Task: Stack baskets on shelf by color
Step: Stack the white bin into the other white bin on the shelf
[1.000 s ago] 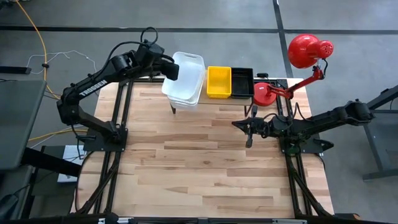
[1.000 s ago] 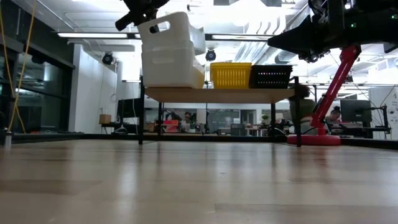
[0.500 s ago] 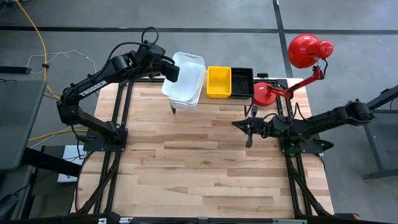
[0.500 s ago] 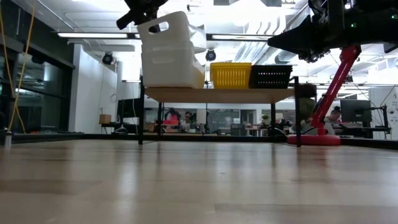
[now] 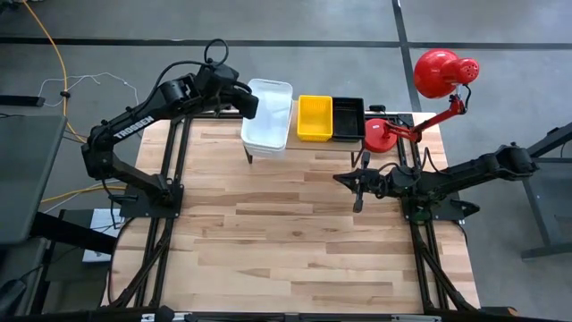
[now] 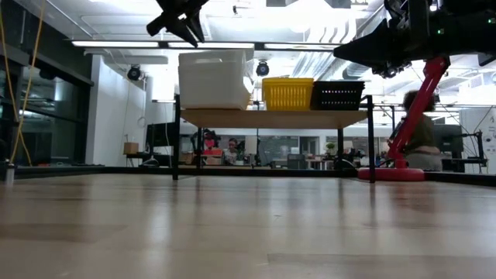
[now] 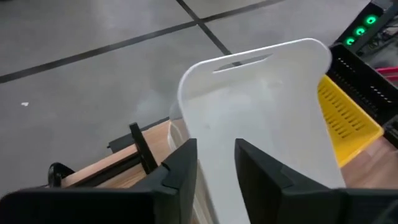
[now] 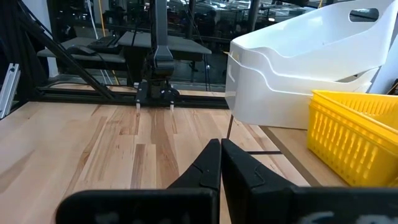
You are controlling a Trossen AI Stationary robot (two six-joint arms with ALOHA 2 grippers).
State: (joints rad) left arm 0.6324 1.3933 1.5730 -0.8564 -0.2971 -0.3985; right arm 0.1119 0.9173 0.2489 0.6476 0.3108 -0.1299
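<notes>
High view: the right gripper [image 5: 358, 191] is parked high over the table [image 5: 295, 241], near the middle at about 3 o'clock, its fingers pressed together with nothing held. Farther back, at 12 o'clock, the shelf [image 6: 271, 118] carries white baskets [image 5: 266, 114], a yellow basket [image 5: 315, 117] and a black basket [image 5: 348, 119]. The white stack looks just placed. The left gripper [image 5: 248, 100] is at its edge, fingers a little apart, touching nothing. Next, it should be lifted clear.

The shelf [image 5: 304, 136] top is mostly hidden under the white baskets [image 5: 267, 125], the yellow basket [image 5: 315, 117] and the black basket [image 5: 348, 119]. How many white baskets sit in that pile is hard to count from above. People in the room [image 6: 229, 149] behind the table look too small and blurry to make out.
</notes>
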